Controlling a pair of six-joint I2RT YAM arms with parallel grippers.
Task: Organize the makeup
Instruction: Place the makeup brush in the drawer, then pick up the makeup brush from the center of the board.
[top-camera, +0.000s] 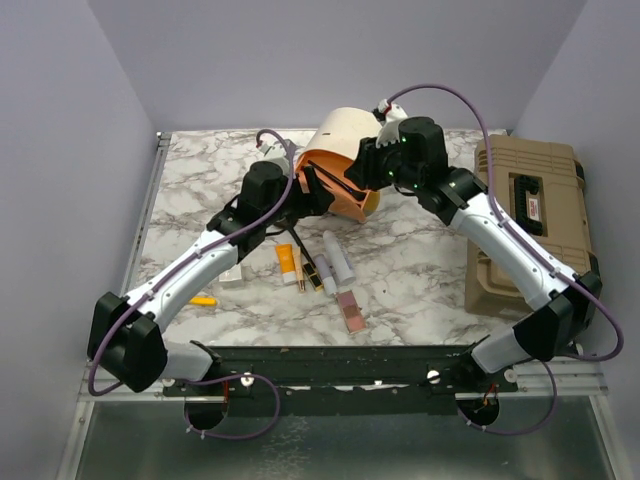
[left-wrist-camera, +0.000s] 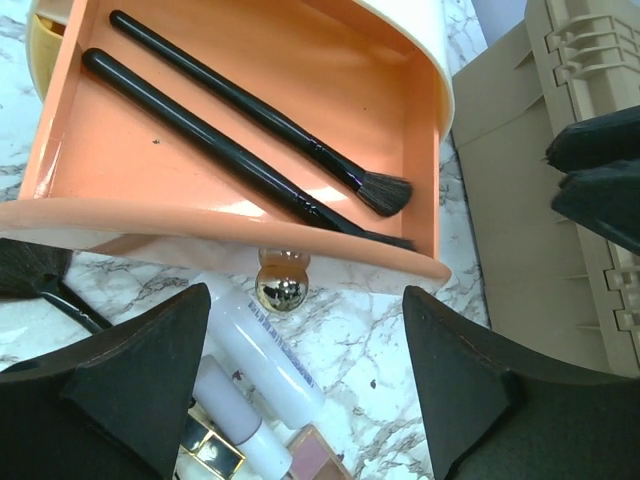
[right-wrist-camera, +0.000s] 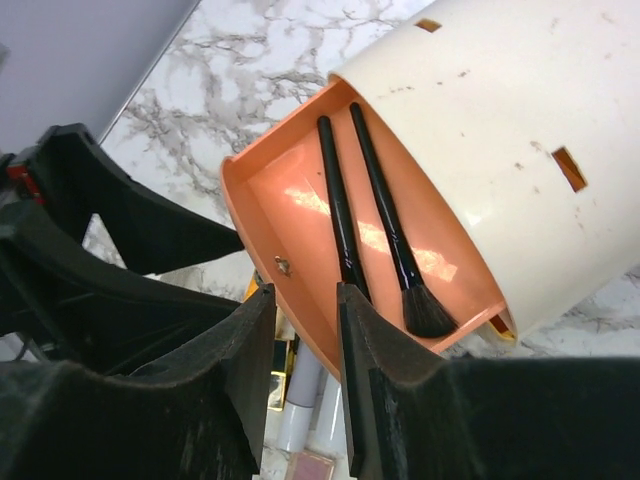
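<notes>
We hold nothing in the right hand (right-wrist-camera: 300, 320); the left hand (left-wrist-camera: 305, 330) stands wide and empty. The makeup (top-camera: 335, 265) lies on the tabletop (top-camera: 420, 260), just near of the drawer. If the pinch slips, the drawer may drop onto it.

Two brushes (left-wrist-camera: 250, 103) in the drawer (left-wrist-camera: 330, 60) — tubes (top-camera: 340, 262) and palette (top-camera: 352, 312) on the table (top-camera: 420, 270) before it — toolbox (top-camera: 530, 220) right.

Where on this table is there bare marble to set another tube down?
Bare marble lies between the makeup row and the tan toolbox, and far left, between the table's edge and the left arm. Crowded: the middle, where the left end effector and right end effector meet at the orange drawer, makeup just below.
</notes>
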